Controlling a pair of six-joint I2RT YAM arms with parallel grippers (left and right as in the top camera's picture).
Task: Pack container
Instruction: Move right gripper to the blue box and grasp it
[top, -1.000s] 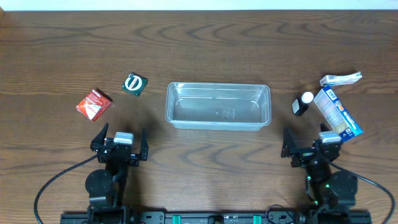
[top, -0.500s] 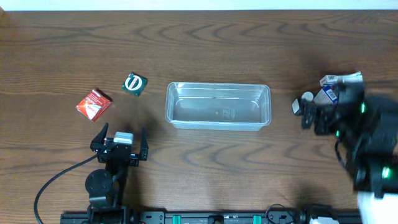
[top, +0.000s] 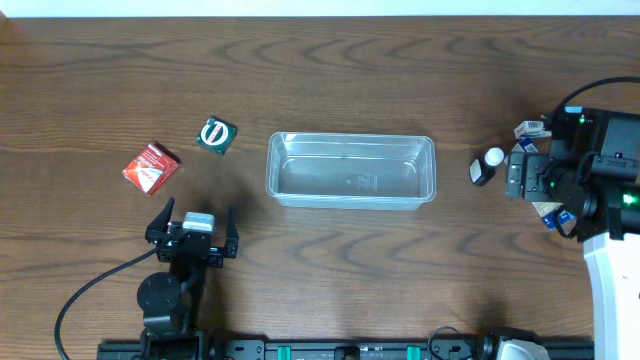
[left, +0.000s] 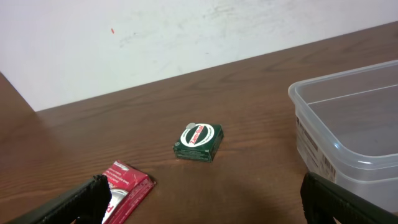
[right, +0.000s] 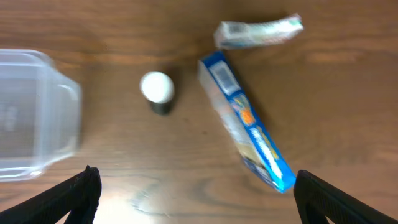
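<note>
container | look: clear see-through plastic tub, rectangular, rounded corners, rolled rim, shallow | state: upright, mouth open upward, nothing inside | pose: long side running left to right, flat on the worktop | place: middle of the worktop | wrist views: one end shows at the frame edge in each

The left arm is showing black housings throughout, with a pale grey block sitting on top of the left tool, whose two fingers are black and tapered. A black cable is curving out from its base. The right arm is showing black joints dotted with small green lights, a white shell and a thin lead. The right tool is showing matt black fingers.
</note>
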